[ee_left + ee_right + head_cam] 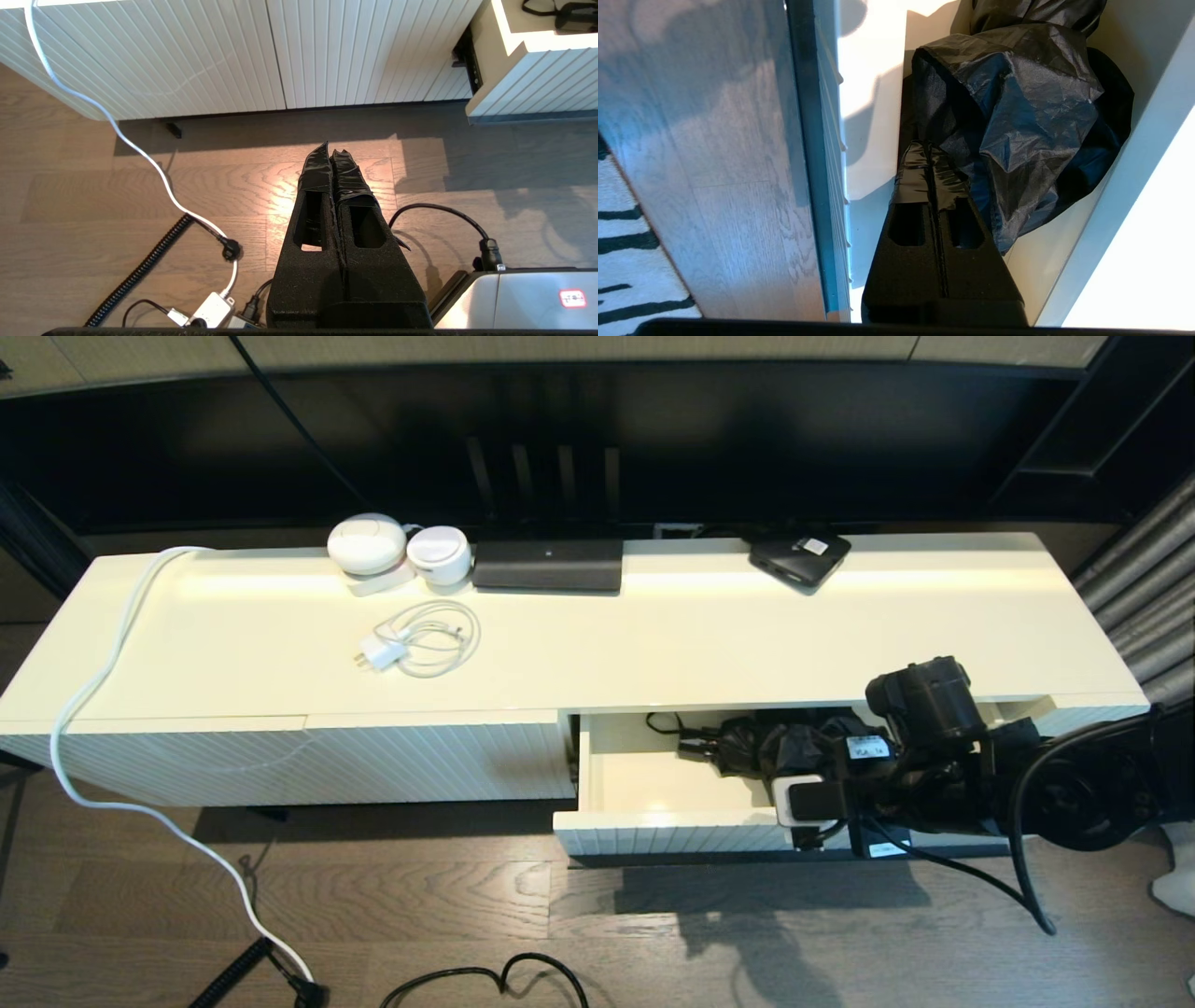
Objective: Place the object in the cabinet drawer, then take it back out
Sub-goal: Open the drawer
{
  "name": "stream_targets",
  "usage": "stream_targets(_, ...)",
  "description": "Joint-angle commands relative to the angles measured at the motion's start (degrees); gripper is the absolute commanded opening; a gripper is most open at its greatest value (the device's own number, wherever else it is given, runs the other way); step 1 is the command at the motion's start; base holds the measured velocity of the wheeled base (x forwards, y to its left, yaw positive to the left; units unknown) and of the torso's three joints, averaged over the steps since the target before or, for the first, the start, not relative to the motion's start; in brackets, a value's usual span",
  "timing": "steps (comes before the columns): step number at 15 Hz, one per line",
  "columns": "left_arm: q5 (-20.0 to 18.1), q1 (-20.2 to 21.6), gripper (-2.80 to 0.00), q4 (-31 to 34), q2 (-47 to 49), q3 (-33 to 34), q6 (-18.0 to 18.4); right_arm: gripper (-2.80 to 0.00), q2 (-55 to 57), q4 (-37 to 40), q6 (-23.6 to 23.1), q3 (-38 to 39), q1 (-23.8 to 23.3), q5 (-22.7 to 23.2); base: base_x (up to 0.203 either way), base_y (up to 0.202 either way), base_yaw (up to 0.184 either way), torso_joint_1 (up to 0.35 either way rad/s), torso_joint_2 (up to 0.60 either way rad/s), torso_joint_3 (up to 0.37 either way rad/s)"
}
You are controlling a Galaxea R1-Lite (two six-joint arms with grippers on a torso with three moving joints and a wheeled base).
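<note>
Right end effector clenched empty inside the open cream fluted-front cabinet drawer. Black folding umbrella with loose bunched fabric lies just beside and beyond its tips. Likely light, floppy, slippery; stiffer handle end, far from the tips, looks surest hold.

Left end effector clenched, parked over floor.

The right gripper is low, with its fingers pressed together and nothing between them. The right arm reaches forward from the right side, wrist bent downward. The left gripper is angled out over the floor, its fingers also pressed together and empty.
</note>
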Motion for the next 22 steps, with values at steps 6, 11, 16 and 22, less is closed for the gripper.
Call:
stream_targets(6, -0.02, 0.0, -2.8, 0.0, -0.09, 0.0, 0.03, -2.8, -3.62, -0.32, -0.07, 7.96, 1.16, 0.15, 0.0, 0.0, 0.0, 0.0, 0.0, 0.0)
stream_targets(11, -0.02, -0.09, -2.8, 0.0, -0.09, 0.0, 0.03, -2.8, -4.55, -0.53, 0.02, 11.95, 1.08, 0.17, 0.0, 0.0, 0.0, 0.0, 0.0, 0.0)
stream_targets(16, -0.02, 0.0, -2.8, 0.0, -0.09, 0.0, 0.03, -2.8, -5.84, -1.68, 0.02, 13.75, 1.17, 0.17, 0.0, 0.0, 0.0, 0.0, 0.0, 0.0)
stream_targets(22, -0.02, 0.0, -2.8, 0.0, -0.09, 0.0, 0.03, -2.8, -11.89, -1.69, 1.06, 13.55, 1.47, 0.17, 0.0, 0.0, 0.0, 0.0, 0.0, 0.0)
